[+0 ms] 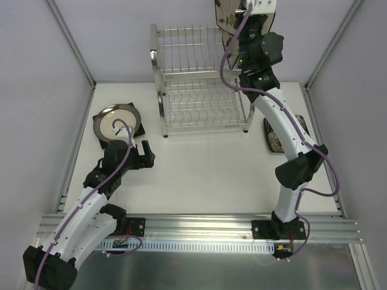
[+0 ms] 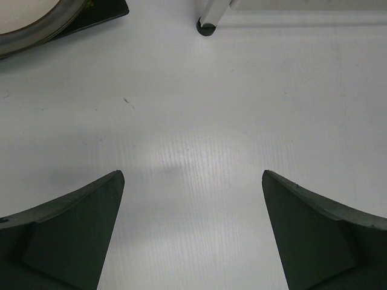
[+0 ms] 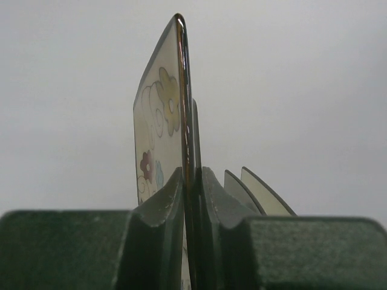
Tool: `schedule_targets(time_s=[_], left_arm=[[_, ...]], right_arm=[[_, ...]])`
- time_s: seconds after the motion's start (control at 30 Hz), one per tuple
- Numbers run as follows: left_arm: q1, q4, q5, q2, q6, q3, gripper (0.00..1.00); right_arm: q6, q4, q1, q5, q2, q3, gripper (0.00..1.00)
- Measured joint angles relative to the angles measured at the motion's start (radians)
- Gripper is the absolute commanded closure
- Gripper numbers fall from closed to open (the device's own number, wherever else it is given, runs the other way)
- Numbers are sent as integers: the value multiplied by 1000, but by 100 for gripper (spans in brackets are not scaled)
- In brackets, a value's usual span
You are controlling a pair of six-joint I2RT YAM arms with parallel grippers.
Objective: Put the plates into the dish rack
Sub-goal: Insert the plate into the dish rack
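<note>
A white surface [image 1: 199, 175] fills the middle. At 6 o'clock a slotted aluminium rail [image 1: 199, 223] runs along its near edge. Pale grey walls [image 1: 36, 84] stand at 9, 12 and 3, with metal struts [image 1: 71, 42] at 10 and 2.

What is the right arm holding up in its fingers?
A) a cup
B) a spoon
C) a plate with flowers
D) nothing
C: the right fingers are shut on the edge of a cream plate with flowers, seen edge-on in the wrist view.
</note>
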Motion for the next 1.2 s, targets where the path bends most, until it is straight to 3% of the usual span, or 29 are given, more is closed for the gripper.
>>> schedule_targets(time_s=[0.6,1.2], left_arm=[[0,0,-2,2,18,0,1],[0,1,-2,7,20,-1,1]], right_arm=[[-106,50,1,35,179,-3,99],[-121,79,5,46,183,3,99]])
